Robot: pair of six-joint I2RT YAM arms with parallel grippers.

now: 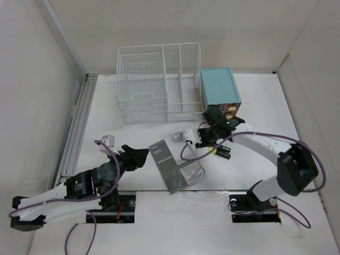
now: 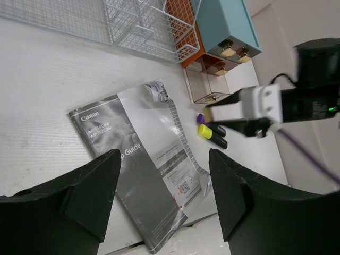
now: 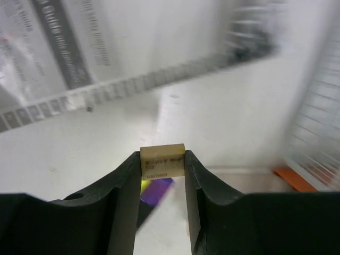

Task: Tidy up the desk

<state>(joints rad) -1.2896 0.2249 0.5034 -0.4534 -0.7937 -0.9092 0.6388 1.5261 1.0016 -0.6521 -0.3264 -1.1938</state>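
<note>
Top view. We list one table [image 1: 265, 106]: matte white, flat, filling the walled enclosure, with two rectangular cutouts [image 1: 125, 206] on its near edge around the arm bases. At its far edge stands a white wire rack [image 1: 159, 85], with a teal box [image 1: 219, 87] just beside it on the right. Toward the middle of the near edge lies a grey booklet [image 1: 176, 166]. The left gripper [image 1: 141, 155] hangs left of the booklet, jaws spread, nothing between them.

Left wrist view. A printed strip [image 2: 178, 133] runs along the right edge of the booklet's clear plastic bag. A clear drawer [image 2: 204, 85] juts from the box's orange front. Yellow and purple markers [image 2: 211, 135] lie beside it, below the right gripper [image 2: 208, 114].

Right wrist view. The right gripper pinches a small cream block [image 3: 162, 159]. The table beneath is blurred.
</note>
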